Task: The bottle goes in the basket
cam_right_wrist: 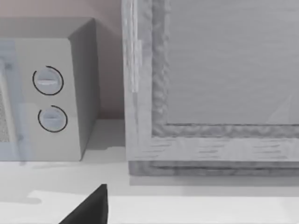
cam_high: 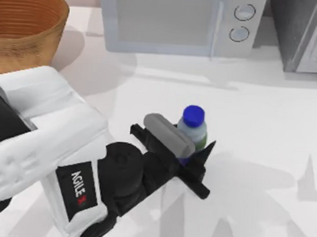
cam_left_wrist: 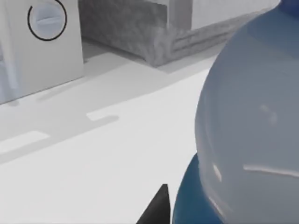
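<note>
The bottle [cam_high: 193, 116], clear with a blue cap and a blue and green label, stands upright near the middle of the table. My left gripper [cam_high: 194, 148] reaches in from the lower left and is shut on the bottle's lower body. One black fingertip [cam_high: 208, 149] shows against the label. In the left wrist view the bottle [cam_left_wrist: 247, 135] is very close, with a fingertip [cam_left_wrist: 158, 207] right beside its blue label. The basket [cam_high: 25, 26], woven and light brown, sits at the table's far left corner, well away from the bottle. A dark part of my right gripper [cam_right_wrist: 91, 207] shows in the right wrist view.
A white microwave [cam_high: 179, 21] stands along the back edge, behind the bottle. A grey textured cabinet [cam_high: 306, 33] sits at the back right. Open tabletop lies between the bottle and the basket, partly covered by my left arm [cam_high: 46, 139].
</note>
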`<act>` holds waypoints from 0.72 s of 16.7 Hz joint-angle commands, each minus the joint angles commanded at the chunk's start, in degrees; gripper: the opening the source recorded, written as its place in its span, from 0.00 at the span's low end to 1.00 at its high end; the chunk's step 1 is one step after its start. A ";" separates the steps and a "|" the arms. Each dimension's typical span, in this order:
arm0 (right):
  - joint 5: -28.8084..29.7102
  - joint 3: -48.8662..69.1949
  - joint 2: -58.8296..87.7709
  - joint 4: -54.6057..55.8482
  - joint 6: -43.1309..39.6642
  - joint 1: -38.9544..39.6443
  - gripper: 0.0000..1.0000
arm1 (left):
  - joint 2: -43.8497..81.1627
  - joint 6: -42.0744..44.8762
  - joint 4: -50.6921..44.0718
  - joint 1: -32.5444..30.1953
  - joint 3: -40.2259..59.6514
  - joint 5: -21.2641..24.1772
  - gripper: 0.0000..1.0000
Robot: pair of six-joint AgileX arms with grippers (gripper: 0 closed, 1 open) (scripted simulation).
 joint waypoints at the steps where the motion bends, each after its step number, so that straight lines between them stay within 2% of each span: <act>1: 0.00 0.00 0.00 0.00 0.00 0.00 1.00 | 0.00 0.00 0.00 0.00 0.00 0.00 0.00; 7: 0.00 0.00 0.00 0.00 0.00 0.00 1.00 | -0.45 0.30 -0.39 0.41 0.35 0.50 0.00; 9: 0.00 0.00 0.00 0.00 0.00 0.00 1.00 | -2.13 1.07 -2.35 2.40 2.54 3.14 0.00; 12: 0.00 0.00 0.00 0.00 0.00 0.00 1.00 | -5.87 2.24 -8.20 8.47 9.14 11.06 0.00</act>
